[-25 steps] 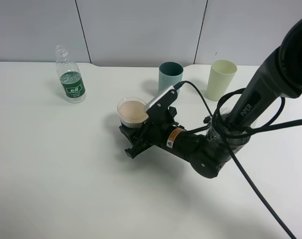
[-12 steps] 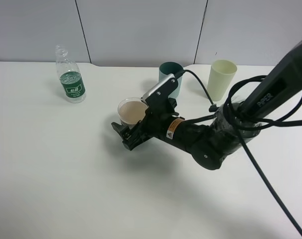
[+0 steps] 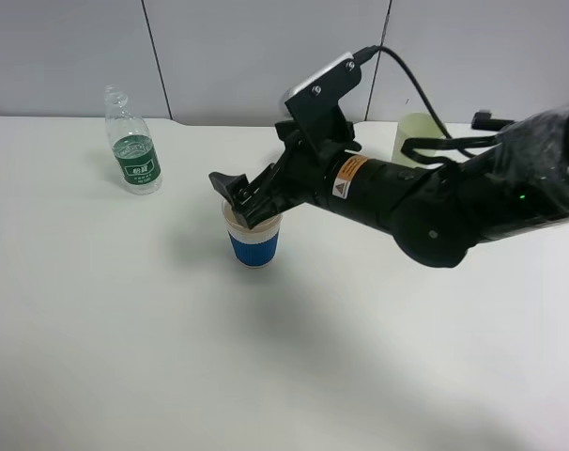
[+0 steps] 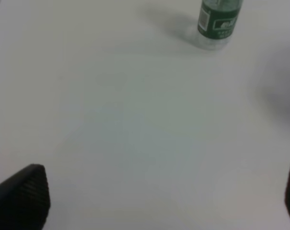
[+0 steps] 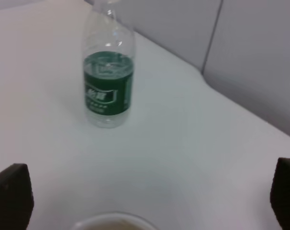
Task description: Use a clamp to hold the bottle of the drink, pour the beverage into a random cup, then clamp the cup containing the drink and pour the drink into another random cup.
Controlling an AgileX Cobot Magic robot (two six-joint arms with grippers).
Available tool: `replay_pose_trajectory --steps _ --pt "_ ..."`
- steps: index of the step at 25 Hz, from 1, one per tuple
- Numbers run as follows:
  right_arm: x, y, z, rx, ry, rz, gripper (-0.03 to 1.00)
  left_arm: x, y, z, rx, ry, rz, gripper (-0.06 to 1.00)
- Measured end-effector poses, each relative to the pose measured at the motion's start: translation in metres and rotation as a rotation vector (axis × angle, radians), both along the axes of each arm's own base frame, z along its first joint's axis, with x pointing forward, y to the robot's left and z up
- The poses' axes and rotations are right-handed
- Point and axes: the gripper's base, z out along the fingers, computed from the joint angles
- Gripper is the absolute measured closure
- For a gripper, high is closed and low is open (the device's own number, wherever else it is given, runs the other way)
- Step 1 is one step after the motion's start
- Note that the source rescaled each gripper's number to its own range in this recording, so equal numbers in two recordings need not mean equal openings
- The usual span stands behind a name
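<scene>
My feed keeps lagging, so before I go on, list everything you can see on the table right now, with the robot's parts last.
Clear plastic bottle with a green label: one, upright, far left of the table, cap off.
Blue-sleeved paper cup of pale brown drink: one, upright, mid-table, directly under the right gripper.
Pale cream plastic cup: one, far right, mostly hidden behind the arm.
White table: one, bearing all of the above.
Right gripper: black, open, above the paper cup's rim, jaws either side.
Left gripper: black fingertips only, open, over bare table short of the bottle.
</scene>
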Motion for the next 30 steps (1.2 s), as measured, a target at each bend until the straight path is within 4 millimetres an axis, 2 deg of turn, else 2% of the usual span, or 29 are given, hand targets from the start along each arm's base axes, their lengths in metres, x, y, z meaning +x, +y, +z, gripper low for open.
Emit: replay_pose_trajectory --steps 8,14,17,22,30 --pt "0.028 -0.049 0.020 -0.086 -0.035 -0.135 -0.03 0.000 0.000 0.000 0.000 0.000 0.000 -0.06" --pt "0.050 -0.097 0.031 -0.152 -0.068 -0.241 -0.03 0.000 0.000 0.000 0.000 0.000 0.000 -0.06" --pt "0.056 -0.124 0.042 -0.156 -0.083 -0.317 -0.03 0.000 0.000 0.000 0.000 0.000 0.000 -0.06" --pt "0.055 -0.163 0.064 -0.172 -0.083 -0.435 -0.03 0.000 0.000 0.000 0.000 0.000 0.000 -0.06" --pt "0.034 -0.219 0.106 -0.199 -0.115 -0.601 -0.03 0.000 0.000 0.000 0.001 0.000 0.000 -0.06"
